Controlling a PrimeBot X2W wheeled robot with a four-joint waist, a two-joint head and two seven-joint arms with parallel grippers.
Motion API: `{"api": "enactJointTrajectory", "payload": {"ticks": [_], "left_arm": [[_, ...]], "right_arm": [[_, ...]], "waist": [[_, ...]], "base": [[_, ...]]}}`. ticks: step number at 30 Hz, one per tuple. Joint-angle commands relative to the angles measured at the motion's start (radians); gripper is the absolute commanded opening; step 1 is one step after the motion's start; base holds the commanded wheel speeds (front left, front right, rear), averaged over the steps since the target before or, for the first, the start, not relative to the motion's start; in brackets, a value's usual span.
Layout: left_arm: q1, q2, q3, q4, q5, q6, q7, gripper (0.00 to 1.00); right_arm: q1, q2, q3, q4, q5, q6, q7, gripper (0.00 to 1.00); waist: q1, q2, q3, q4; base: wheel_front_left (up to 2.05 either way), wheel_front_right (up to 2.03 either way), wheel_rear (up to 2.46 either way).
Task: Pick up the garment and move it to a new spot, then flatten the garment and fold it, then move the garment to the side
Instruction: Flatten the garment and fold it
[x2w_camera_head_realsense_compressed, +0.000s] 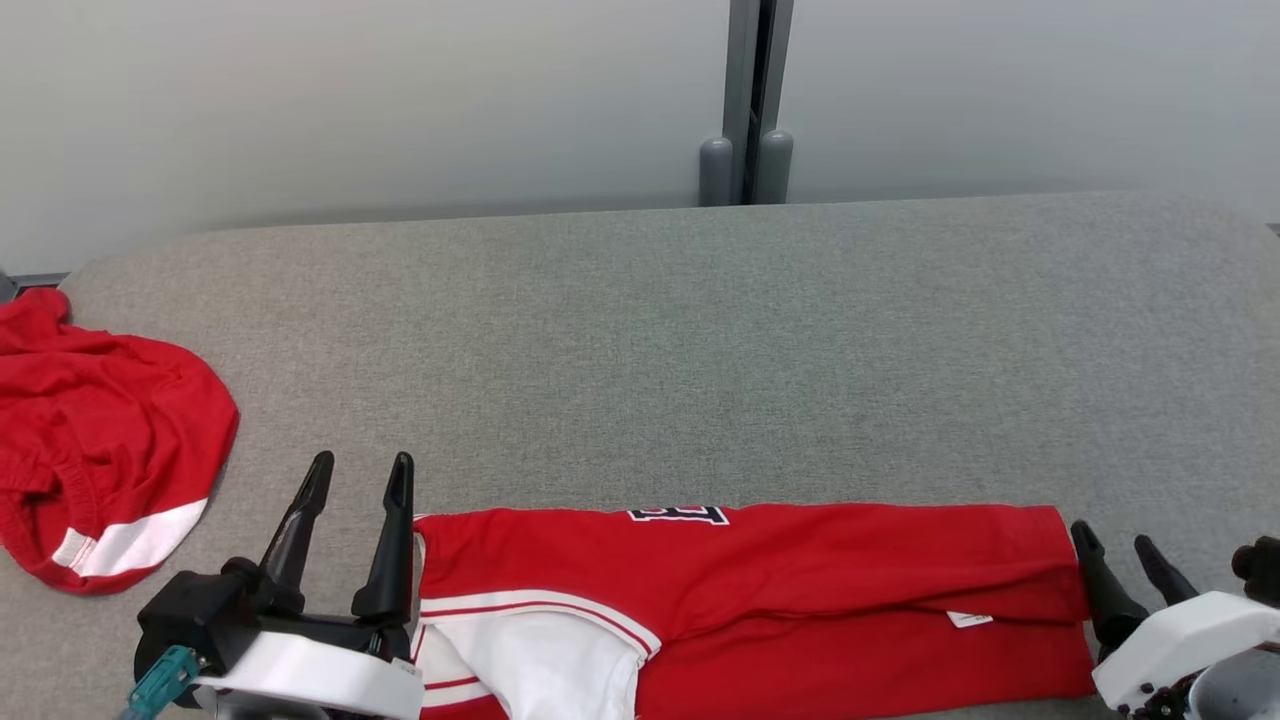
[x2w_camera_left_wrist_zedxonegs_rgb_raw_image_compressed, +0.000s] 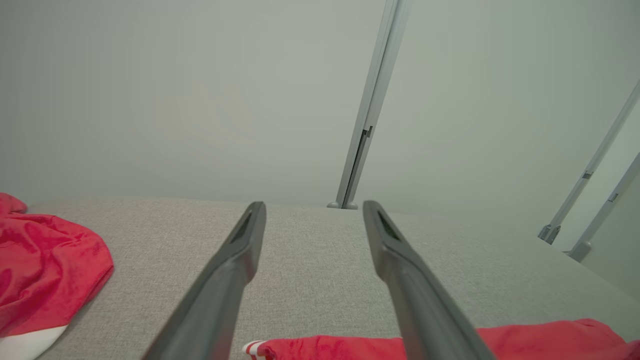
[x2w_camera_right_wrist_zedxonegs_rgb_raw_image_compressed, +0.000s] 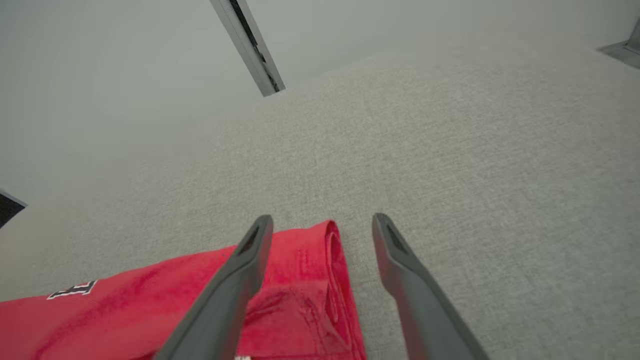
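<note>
A red garment (x2w_camera_head_realsense_compressed: 800, 590) with white panels and a black letter patch lies folded into a long flat strip along the near edge of the grey surface. My left gripper (x2w_camera_head_realsense_compressed: 360, 475) stands open just off its left end, fingers up, nothing between them. The garment's striped left end (x2w_camera_left_wrist_zedxonegs_rgb_raw_image_compressed: 320, 347) shows low in the left wrist view. Off the strip's right end my right gripper (x2w_camera_head_realsense_compressed: 1115, 545) is open, and in the right wrist view the garment's folded end (x2w_camera_right_wrist_zedxonegs_rgb_raw_image_compressed: 310, 280) lies under and between the fingers (x2w_camera_right_wrist_zedxonegs_rgb_raw_image_compressed: 235, 280) without being gripped.
A second red garment (x2w_camera_head_realsense_compressed: 90, 440) with a white band lies crumpled at the far left of the grey padded table (x2w_camera_head_realsense_compressed: 700, 350). A grey wall with a vertical metal post (x2w_camera_head_realsense_compressed: 750, 100) rises behind the table.
</note>
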Motion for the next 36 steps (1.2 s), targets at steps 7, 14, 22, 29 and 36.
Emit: {"api": "enactJointTrajectory", "payload": {"ticks": [7, 14, 22, 29, 36], "left_arm": [[-0.042, -0.01, -0.024, 0.033, 0.018, -0.024, 0.001, 1.0], [-0.061, -0.006, -0.032, 0.057, 0.017, -0.033, 0.003, 1.0], [-0.059, -0.007, -0.043, 0.068, 0.017, -0.031, 0.004, 1.0], [-0.055, -0.006, -0.041, 0.071, 0.012, -0.026, 0.003, 1.0], [-0.041, -0.008, -0.043, 0.068, 0.013, -0.023, 0.002, 1.0]], "right_arm": [[-0.044, 0.001, 0.031, 0.185, 0.073, 0.0, 0.031, 1.0], [-0.057, 0.008, 0.041, 0.304, 0.103, 0.0, 0.025, 1.0], [-0.081, 0.022, 0.099, 0.35, 0.152, 0.0, 0.015, 0.0], [-0.109, -0.005, 0.109, 0.345, 0.182, 0.0, -0.058, 0.0], [-0.136, -0.077, 0.082, 0.351, 0.202, 0.0, -0.117, 0.0]], "waist": [[0.0, 0.0, 0.021, 0.045], [0.0, 0.0, 0.019, 0.071], [0.0, 0.0, 0.004, 0.088], [0.0, 0.0, -0.004, 0.087], [0.0, 0.0, -0.015, 0.06]], "base": [[0.0, 0.0, 0.0], [0.0, 0.0, 0.0], [0.0, 0.0, 0.0], [0.0, 0.0, 0.0], [0.0, 0.0, 0.0]]}}
